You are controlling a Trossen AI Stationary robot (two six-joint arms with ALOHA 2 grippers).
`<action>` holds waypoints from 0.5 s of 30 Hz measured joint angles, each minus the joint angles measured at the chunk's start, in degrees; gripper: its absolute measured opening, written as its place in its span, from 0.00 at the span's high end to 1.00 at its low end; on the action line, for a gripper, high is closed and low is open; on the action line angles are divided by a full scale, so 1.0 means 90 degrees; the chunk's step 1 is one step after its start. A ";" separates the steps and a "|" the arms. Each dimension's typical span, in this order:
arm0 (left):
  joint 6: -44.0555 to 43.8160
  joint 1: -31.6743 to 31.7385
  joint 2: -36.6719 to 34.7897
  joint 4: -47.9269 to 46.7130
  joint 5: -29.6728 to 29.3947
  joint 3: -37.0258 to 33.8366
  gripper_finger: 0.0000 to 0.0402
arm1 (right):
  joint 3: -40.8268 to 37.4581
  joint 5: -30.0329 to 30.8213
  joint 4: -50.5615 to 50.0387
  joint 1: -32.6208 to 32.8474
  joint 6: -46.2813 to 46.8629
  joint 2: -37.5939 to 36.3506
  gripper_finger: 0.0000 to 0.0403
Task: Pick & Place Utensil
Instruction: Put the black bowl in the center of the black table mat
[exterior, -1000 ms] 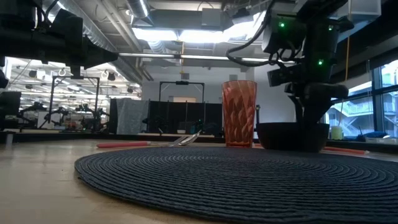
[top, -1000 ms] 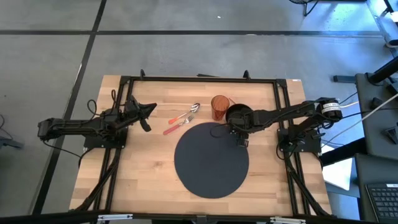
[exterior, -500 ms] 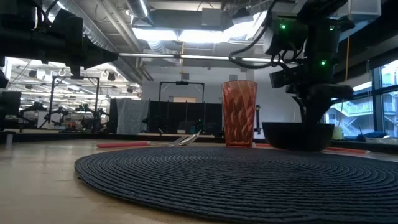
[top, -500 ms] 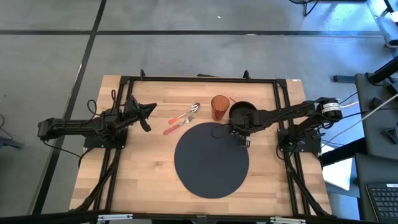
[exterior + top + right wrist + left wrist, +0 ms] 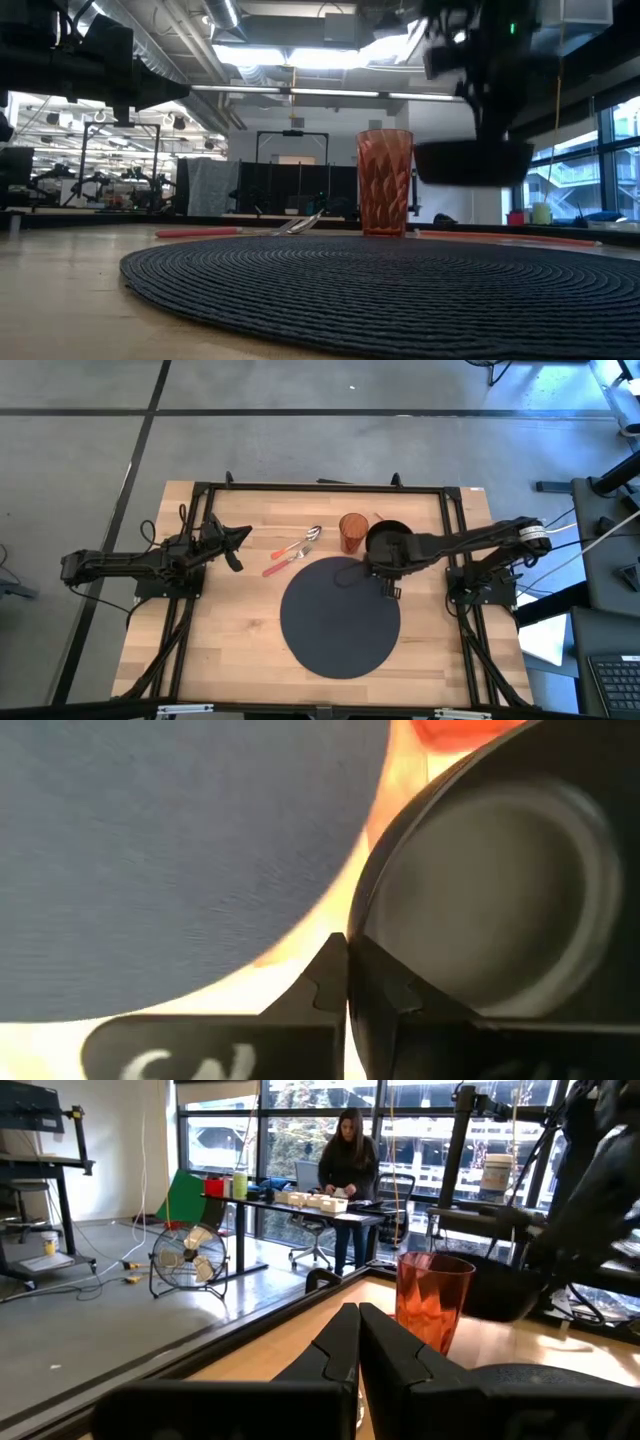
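A black bowl (image 5: 388,541) hangs in the air to the right of the orange ribbed cup (image 5: 352,532), behind the round dark placemat (image 5: 340,616). My right gripper (image 5: 384,566) is shut on the bowl; in the low view the bowl (image 5: 472,162) floats above the table. A spoon and a fork with red handles (image 5: 292,550) lie flat on the wood left of the cup. My left gripper (image 5: 243,535) is shut and empty at the table's left, left of the utensils. My right gripper pinches the bowl's rim (image 5: 354,932) on the side toward the placemat, one finger inside the bowl and one outside. The fingers come from above, pointing down. The bowl is lifted clear of the table and hangs about level (image 5: 472,162).
The cup (image 5: 384,182) stands upright just left of the lifted bowl. A black frame (image 5: 320,488) runs along the table's far edge and sides. Bare wood lies left and right of the placemat. A person stands at a desk in the room beyond (image 5: 350,1175).
My right gripper has gone up with the bowl: a second ago the bowl sat on the table beside the cup, then slid slightly away from the cup, and now hangs clear above the table, still level.
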 joint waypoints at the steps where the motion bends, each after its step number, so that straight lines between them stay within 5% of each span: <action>1: 0.0000 0.0002 0.0000 -0.0002 0.0000 0.0000 0.99 | 0.0190 -0.0025 -0.0167 0.0112 0.0095 0.0000 0.98; 10: 0.0002 0.0000 0.0000 -0.0002 0.0002 0.0000 0.99 | 0.1648 -0.0112 -0.1526 0.1173 0.1255 0.0000 0.98; 15: 0.0000 0.0000 0.0000 0.0000 0.0005 0.0000 0.99 | 0.2020 -0.0105 -0.1301 0.1604 0.1421 0.0000 0.98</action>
